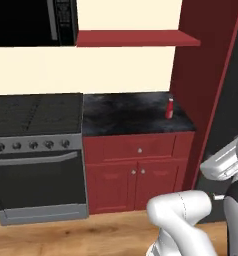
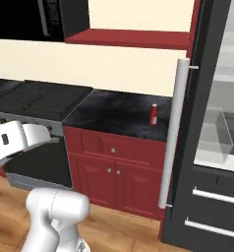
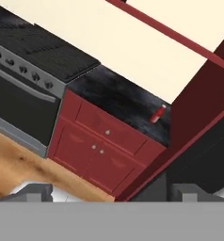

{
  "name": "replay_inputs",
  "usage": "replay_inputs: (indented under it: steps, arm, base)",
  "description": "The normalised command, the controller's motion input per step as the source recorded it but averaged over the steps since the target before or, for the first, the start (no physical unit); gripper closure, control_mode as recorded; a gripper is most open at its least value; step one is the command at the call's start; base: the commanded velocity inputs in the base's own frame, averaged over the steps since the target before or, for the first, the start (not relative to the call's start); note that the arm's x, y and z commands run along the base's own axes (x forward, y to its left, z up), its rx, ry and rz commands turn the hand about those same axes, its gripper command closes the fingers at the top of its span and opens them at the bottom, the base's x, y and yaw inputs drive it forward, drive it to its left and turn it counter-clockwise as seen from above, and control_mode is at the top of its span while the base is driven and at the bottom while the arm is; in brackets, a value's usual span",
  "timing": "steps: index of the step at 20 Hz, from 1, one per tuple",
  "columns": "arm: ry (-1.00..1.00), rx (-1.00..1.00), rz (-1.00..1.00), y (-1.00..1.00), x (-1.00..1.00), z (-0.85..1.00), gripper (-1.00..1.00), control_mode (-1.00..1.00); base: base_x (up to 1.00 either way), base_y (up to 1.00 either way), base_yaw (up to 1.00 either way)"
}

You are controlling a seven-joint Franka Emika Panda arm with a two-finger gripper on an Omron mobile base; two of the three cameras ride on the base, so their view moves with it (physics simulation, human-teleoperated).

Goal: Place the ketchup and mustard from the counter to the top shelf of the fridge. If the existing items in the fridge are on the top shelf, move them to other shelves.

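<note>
A small red ketchup bottle with a pale cap (image 1: pixel 169 108) (image 2: pixel 154 114) (image 3: pixel 157 114) stands upright on the black speckled stone table (image 1: pixel 126 116) (image 2: pixel 114 113) (image 3: pixel 114 96), near its right end and well out from the back wall, just beside the dark red side panel (image 1: pixel 201 85) that borders the fridge. Below the table sit dark red wooden cabinets with small round silver knobs (image 1: pixel 136 170) (image 2: pixel 111 170) (image 3: pixel 97 148), and to their left a black and steel stove with a row of knobs and an oven door (image 1: pixel 36 150) (image 2: pixel 35 106) (image 3: pixel 24 80). A dark red wall shelf (image 1: pixel 136 38) (image 2: pixel 129 38) runs above the table, with a black microwave (image 1: pixel 33 22) to its left. In the right base view the black fridge door with a long silver handle (image 2: pixel 174 133) stands open, showing pale shelves and a clear drawer (image 2: pixel 217 133) inside. In the hand view the two dark fingers (image 3: pixel 36 192) stand wide apart at the bottom edge, holding nothing, well apart from the bottle. The floor is light wood planks (image 1: pixel 66 235).
</note>
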Motion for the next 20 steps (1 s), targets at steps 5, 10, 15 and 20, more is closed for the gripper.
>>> replay_inputs:
  steps: [5, 10, 15, 20]
  arm:
    - [0.0, 0.0, 0.0, 0.0, 0.0, 0.0, -1.0, 1.0]
    - [0.0, 0.0, 0.0, 0.0, 0.0, 0.0, -1.0, 1.0]
    - [0.0, 0.0, 0.0, 0.0, 0.0, 0.0, -1.0, 1.0]
    - [0.0, 0.0, 0.0, 0.0, 0.0, 0.0, -1.0, 1.0]
  base:
    - [0.94, 0.47, -0.41]
    - [1.0, 0.63, -0.16]
    - [1.0, 0.2, -0.14]
    - [0.3, -0.4, -0.19]
